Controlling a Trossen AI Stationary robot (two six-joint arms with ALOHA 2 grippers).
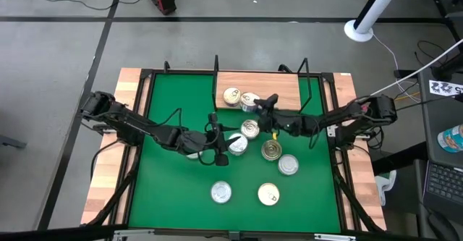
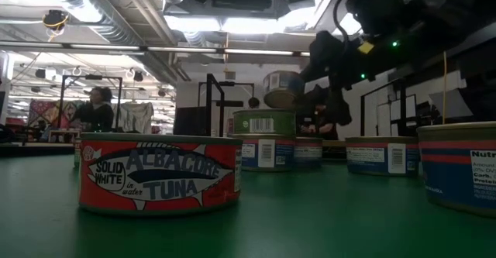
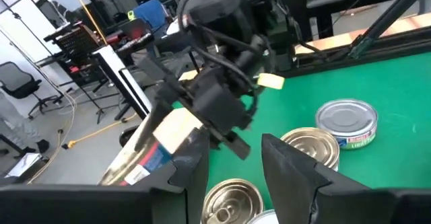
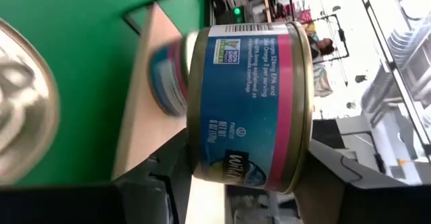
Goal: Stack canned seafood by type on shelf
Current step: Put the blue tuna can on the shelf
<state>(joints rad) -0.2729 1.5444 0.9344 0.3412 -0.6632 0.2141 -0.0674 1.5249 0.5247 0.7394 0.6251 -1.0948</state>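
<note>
Right tool [image 1: 262, 105]: held a blue-and-pink tin [image 4: 249, 103] by its rim, one finger on each flat end, label turned sideways in my wrist view. The tin was off the worktop, at the near edge of the shelf.
Left tool [image 1: 221, 151]: over mid-worktop, fingers [image 3: 192, 163] part-spread and nothing between them. It sat just beside a silver-topped tin [image 1: 237, 144]; I could not tell whether they touched.
Shelf [image 1: 289, 89]: pale board with black wire posts, at the far side of the green worktop [image 1: 173, 190], right of centre.
Tins on shelf: a gold-topped tin [image 1: 231, 95] at the board's left end, next to my right tool.
Tins on worktop, middle: one pale-topped tin [image 1: 250, 129] just in front of the shelf; a gold tin [image 1: 272, 150] and a silver tin [image 1: 289, 165] close together, right of my left tool.
Tins on worktop, near side: a silver tin [image 1: 221, 192] and a pale tin [image 1: 268, 194], well apart from the others.
Low view: a red tuna tin [image 2: 159, 173] upright in the foreground, with a green tin [image 2: 263, 122] stacked on another behind it.
Room: a person [image 2: 97, 111] in the far background.
</note>
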